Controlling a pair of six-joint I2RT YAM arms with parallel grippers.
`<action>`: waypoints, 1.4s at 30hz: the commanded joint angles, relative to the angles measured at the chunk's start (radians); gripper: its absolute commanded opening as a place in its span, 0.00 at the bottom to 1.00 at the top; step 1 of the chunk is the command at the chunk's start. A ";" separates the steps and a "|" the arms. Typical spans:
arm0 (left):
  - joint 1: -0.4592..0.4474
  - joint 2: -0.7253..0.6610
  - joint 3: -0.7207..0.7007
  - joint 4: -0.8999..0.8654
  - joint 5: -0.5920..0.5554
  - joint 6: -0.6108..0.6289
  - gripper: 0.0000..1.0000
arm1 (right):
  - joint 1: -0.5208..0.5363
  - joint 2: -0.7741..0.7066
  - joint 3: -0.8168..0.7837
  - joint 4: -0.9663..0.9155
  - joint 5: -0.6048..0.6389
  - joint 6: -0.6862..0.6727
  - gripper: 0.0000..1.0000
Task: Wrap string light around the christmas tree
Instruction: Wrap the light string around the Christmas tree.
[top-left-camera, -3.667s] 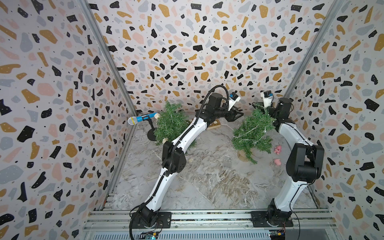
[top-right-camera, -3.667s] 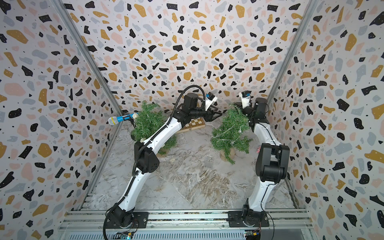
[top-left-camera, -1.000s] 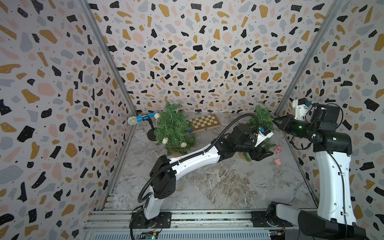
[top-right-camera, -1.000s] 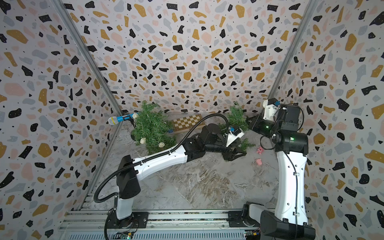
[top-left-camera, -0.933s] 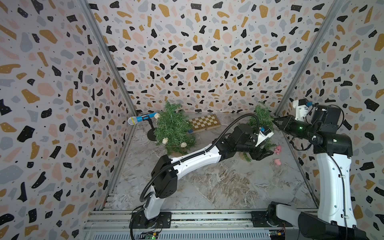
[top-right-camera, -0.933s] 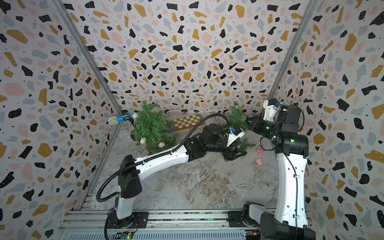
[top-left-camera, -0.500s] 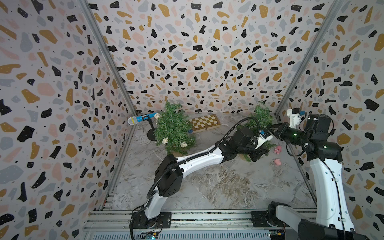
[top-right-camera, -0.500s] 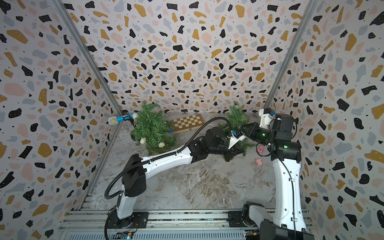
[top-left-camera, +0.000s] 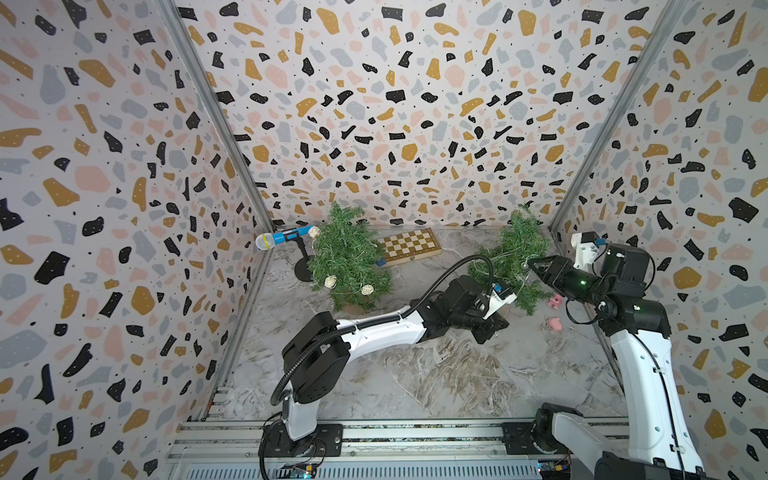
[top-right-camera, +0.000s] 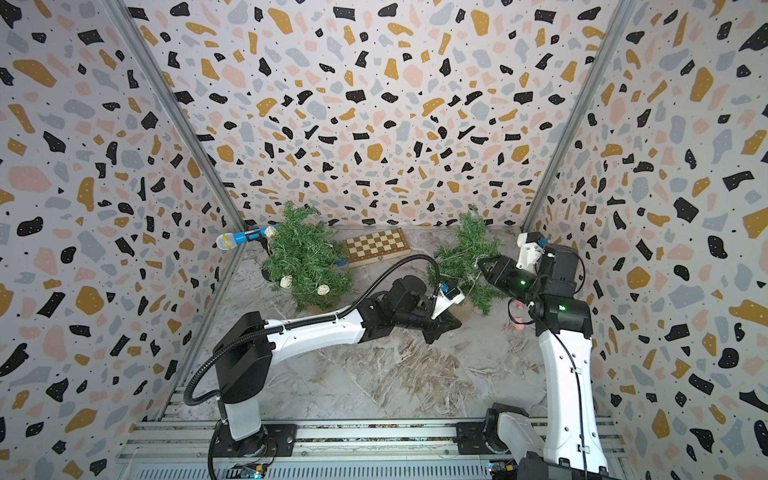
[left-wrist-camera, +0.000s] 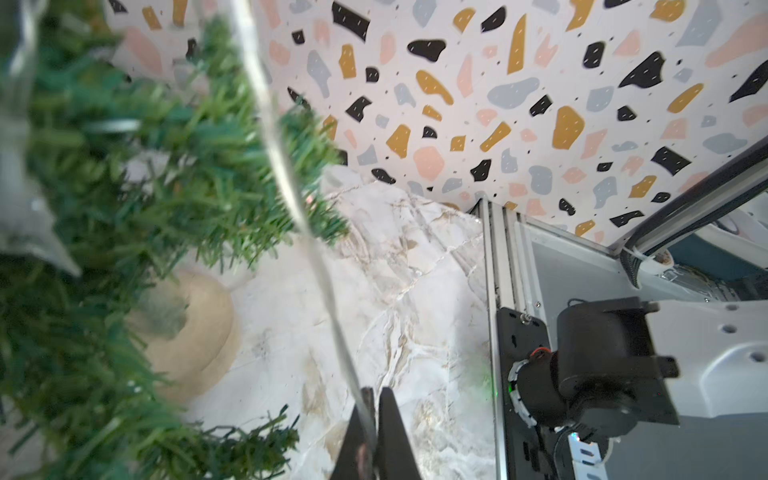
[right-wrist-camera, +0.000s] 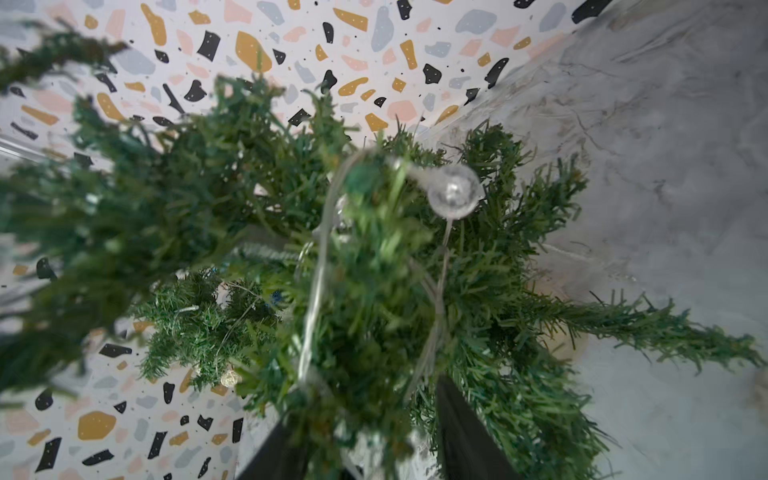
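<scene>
Two small trees stand on the marble counter (top-left-camera: 436, 374). Ours is the christmas tree (top-left-camera: 519, 249) near the right-hand wall, visible in both top views (top-right-camera: 469, 249), with its tan base (left-wrist-camera: 195, 324) resting on the counter.

We see the string light (left-wrist-camera: 291, 183) as a thin clear wire looped among the branches, and one round clear bulb (right-wrist-camera: 453, 191) sits at a branch tip. Our left fingers (left-wrist-camera: 390, 432) are clenched on that wire, which runs taut from them up past the foliage. In a top view the left fingers (top-left-camera: 492, 326) sit low over the counter, just in front of the tree.

Our right fingers (right-wrist-camera: 461, 432) stand apart, released, with a green branch between them; we cannot tell whether they touch it. From above, the right fingers (top-left-camera: 544, 266) reach into the tree's right side.

The second tree (top-left-camera: 345, 257) stands well apart to the left, beside a blue microphone (top-left-camera: 282, 237) on a stand. A chessboard (top-left-camera: 409, 245) lies between the two trees, by the back wall. Two pink objects (top-left-camera: 555, 301) lie on the counter near the right arm.
</scene>
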 joint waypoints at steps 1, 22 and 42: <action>0.070 0.017 -0.022 0.021 0.033 -0.040 0.00 | -0.004 -0.002 0.059 0.027 0.066 -0.023 0.56; 0.091 0.047 0.020 -0.041 0.034 -0.061 0.50 | -0.032 0.022 0.056 0.036 0.095 -0.052 0.60; 0.205 -0.762 -0.382 -0.230 -0.435 -0.033 0.66 | -0.109 0.005 0.074 0.249 0.216 0.022 0.64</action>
